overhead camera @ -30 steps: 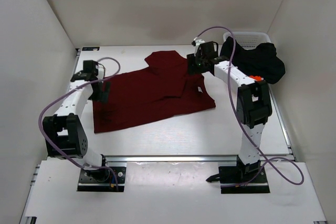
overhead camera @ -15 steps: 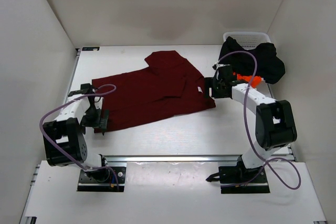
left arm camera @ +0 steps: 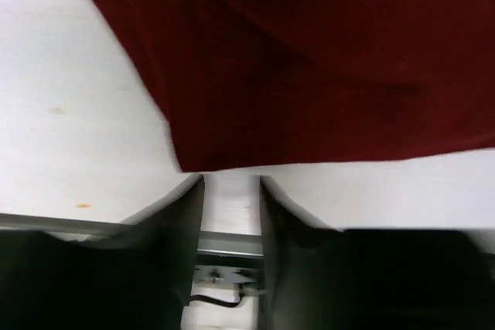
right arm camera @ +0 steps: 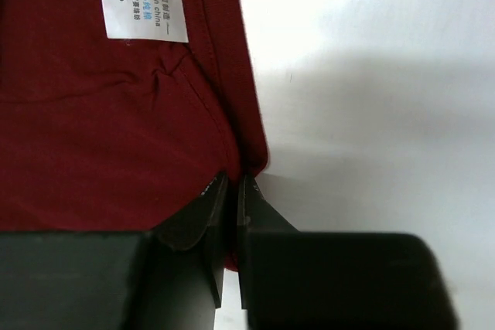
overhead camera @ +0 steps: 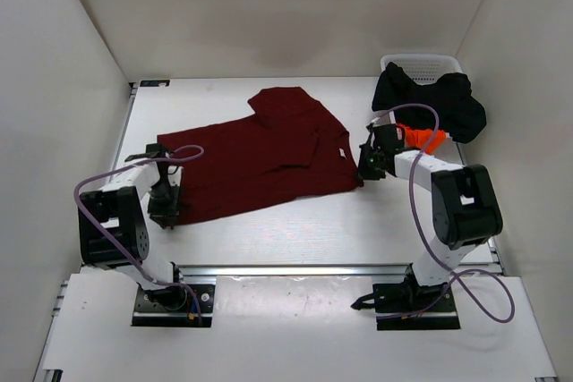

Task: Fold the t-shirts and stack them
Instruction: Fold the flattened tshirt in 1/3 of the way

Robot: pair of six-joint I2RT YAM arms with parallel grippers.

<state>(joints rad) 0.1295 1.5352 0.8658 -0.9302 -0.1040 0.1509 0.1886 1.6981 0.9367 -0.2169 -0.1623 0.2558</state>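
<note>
1. The maroon t-shirt [overhead camera: 260,163] is on the table [overhead camera: 304,230], already folded once lengthwise. The step in hand is judged to be the taking of its two near corners to straighten it or fold it further.
2. The black t-shirt [overhead camera: 439,100] is draped over the white mesh basket [overhead camera: 425,63] at the far right. The orange t-shirt [overhead camera: 421,138] is seen only as a small patch just below it. Neither is folded.
3. The left gripper [overhead camera: 165,210] is held low at the shirt's near-left corner. In the wrist view its fingers [left arm camera: 184,210] are parted and nothing is gripped. The corner lies just ahead of the tips, slightly to the left of the gap.
4. The right gripper [overhead camera: 367,165] is set at the near-right corner, at the collar end, below the size label [right arm camera: 143,1]. Its fingers are drawn almost together, and the corner appears to be pinched between the tips, though the contact is partly hidden.
5. Next, a small shift of the left gripper onto the corner and a closing of its fingers are called for. Only then can both corners be lifted together and carried to the far edge.
</note>
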